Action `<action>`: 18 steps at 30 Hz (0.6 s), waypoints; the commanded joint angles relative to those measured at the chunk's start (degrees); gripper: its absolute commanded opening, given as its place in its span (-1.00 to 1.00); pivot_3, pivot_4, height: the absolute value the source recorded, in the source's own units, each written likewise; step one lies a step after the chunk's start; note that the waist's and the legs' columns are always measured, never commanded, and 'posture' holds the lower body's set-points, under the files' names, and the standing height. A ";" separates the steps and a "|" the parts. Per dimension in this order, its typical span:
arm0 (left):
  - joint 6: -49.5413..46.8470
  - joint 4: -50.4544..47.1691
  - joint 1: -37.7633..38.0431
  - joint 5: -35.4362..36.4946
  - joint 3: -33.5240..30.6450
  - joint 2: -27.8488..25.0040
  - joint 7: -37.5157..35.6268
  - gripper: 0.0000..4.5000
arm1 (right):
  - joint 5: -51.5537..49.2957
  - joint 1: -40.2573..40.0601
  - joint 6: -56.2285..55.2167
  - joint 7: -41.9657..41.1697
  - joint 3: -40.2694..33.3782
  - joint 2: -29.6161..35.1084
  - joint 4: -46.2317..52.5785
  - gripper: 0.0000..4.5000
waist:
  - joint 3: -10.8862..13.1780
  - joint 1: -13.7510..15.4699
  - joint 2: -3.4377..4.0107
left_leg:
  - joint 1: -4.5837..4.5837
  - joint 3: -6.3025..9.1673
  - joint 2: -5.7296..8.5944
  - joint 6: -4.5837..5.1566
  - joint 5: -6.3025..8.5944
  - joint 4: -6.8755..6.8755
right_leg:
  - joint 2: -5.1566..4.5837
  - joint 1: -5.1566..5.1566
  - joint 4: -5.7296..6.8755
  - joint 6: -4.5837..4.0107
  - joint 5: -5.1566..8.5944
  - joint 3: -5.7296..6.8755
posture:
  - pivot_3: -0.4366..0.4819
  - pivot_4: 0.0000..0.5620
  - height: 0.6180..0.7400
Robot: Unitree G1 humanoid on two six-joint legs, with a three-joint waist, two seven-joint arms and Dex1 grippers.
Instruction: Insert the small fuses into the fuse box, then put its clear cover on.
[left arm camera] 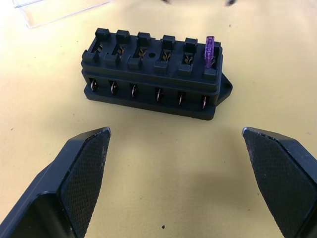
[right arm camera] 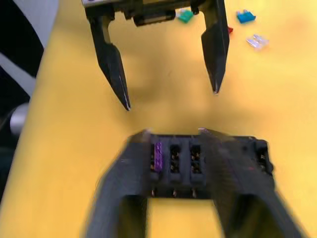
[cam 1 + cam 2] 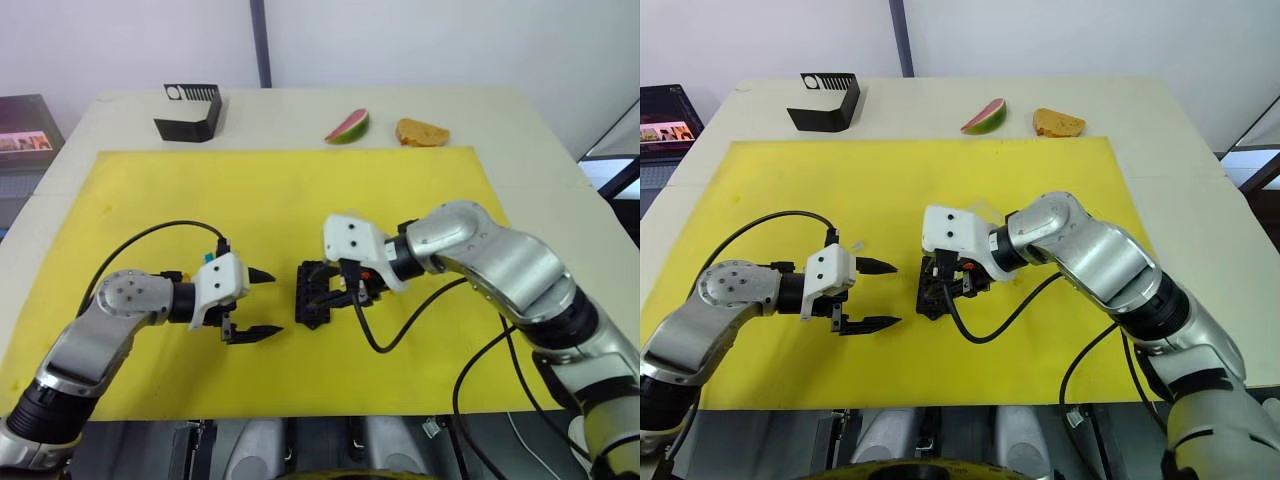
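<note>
The fuse box (image 1: 154, 74), one purple fuse (image 1: 209, 51) seated, is straddled by the closing right gripper (image 3: 345, 293); at nine o'clock, the left gripper (image 3: 262, 304) is held agape.

clear cover (image 1: 59, 11): being cut off by the left wrist view's edge.
fuse box (image 2: 208, 161): blurring behind the right end effector (image 2: 193, 193); its far slots being unreadable.

Black fuse box (image 1: 153, 74) carrying one purple fuse (image 1: 209, 51), on a yellow mat (image 3: 300, 200); teal fuse (image 2: 185, 16), blue fuse (image 2: 245, 17) and pale clear fuse (image 2: 257, 42) nearby; cream desk (image 3: 520, 120).
</note>
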State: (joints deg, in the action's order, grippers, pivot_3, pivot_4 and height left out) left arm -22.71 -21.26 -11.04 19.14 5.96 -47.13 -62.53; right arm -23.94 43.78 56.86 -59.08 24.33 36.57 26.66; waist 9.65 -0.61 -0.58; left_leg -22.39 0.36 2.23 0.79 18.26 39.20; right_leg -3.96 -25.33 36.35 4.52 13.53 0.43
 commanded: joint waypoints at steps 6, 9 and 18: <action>1.27 -0.73 -0.78 0.01 -0.43 -0.27 -0.20 1.00 | -1.38 -4.63 -4.07 2.33 -2.29 -2.80 -0.39 -0.99 | 0.00 -0.05 0.00 | 0.00 0.00 0.00 -0.01 0.00 0.00 | 0.00 -0.01 0.02 0.00 0.00 0.00 | -0.05 -0.47 1.00; 1.36 -0.70 -0.77 -0.01 -0.39 -0.36 -0.31 1.00 | -1.05 -5.82 -4.35 2.86 -1.63 -2.57 -0.20 -0.99 | 0.00 -0.05 0.00 | 0.00 0.00 0.00 -0.01 0.00 0.00 | 0.00 -0.01 0.01 0.00 0.00 0.00 | -0.05 -0.47 1.00; 1.07 -0.97 -0.88 0.06 -0.27 -0.30 -0.52 1.00 | 0.57 -7.88 -5.49 3.54 -0.26 -1.75 -1.56 -0.99 | 0.00 -0.05 0.00 | 0.00 0.00 0.00 -0.01 -0.01 0.00 | 0.01 0.00 0.01 0.00 0.00 0.00 | -0.05 -0.47 1.00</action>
State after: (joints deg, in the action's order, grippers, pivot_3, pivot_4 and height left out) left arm -22.09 -21.03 -11.30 19.14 5.97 -47.14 -62.98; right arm -23.36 35.90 52.08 -55.44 24.38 34.43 24.21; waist 9.65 -0.65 -0.58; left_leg -22.39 0.36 2.23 0.78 18.25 39.20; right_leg -3.95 -25.33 36.36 4.53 13.53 0.43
